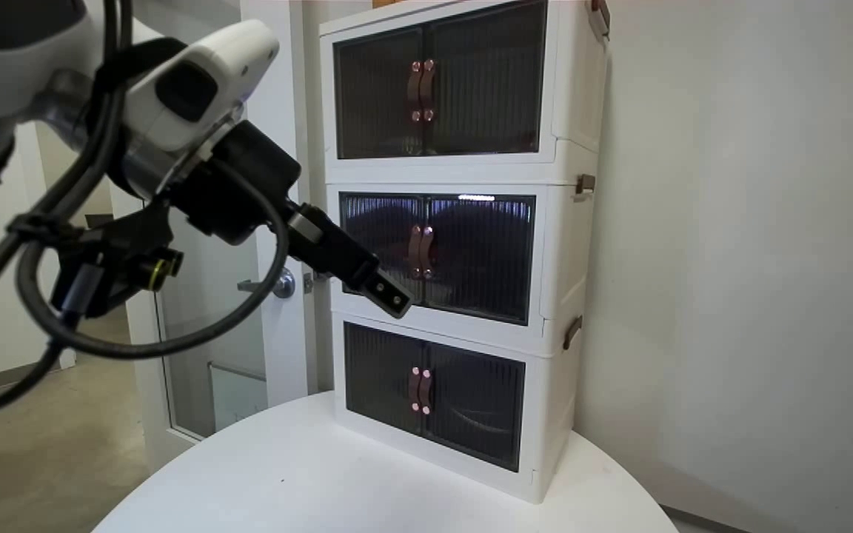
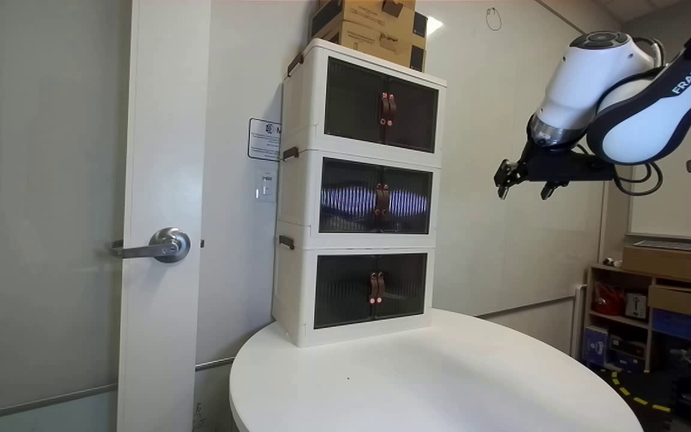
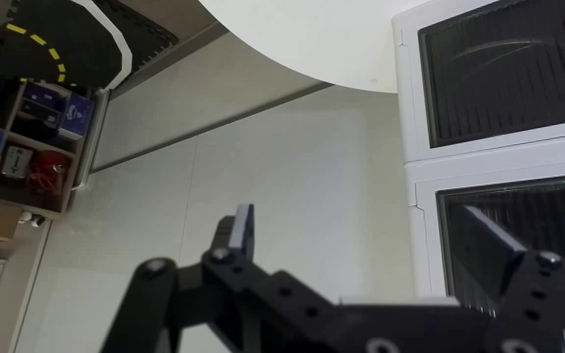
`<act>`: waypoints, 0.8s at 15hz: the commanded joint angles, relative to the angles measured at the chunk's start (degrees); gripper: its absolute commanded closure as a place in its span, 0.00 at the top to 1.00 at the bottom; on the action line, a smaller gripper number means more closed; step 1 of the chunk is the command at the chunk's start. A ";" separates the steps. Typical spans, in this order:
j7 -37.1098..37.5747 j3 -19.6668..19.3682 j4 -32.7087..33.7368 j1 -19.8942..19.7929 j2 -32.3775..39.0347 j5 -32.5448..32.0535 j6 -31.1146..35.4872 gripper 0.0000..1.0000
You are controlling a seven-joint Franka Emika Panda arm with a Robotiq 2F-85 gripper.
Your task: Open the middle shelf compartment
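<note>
In both exterior views, a pale wall (image 1: 737,222) rises beyond the tool (image 2: 524,193). Lower than the tool spreads the round white table (image 2: 417,384), its curved edge running out in front of the three-tier stack (image 2: 291,288) and leaving bare surface along the stack's foot. The stack stands well apart from the tool, with open air between them. In an exterior view the arm (image 1: 152,122) extends from above and behind the tool, which slants downward with its tip toward the stack's front. The middle compartment (image 2: 360,201) lies ahead of the tool, between the look-alike top tier (image 2: 357,99) and bottom tier (image 2: 345,291), its tinted doors (image 1: 482,259) closed; in the wrist view it shows past one finger (image 3: 488,255). The fingers are spread wide apart. Two brown handles (image 1: 415,248) face the tool, side by side where the doors meet.
</note>
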 commanded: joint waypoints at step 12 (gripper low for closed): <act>31.82 30.39 9.16 -25.70 -11.51 -8.17 0.30 1.00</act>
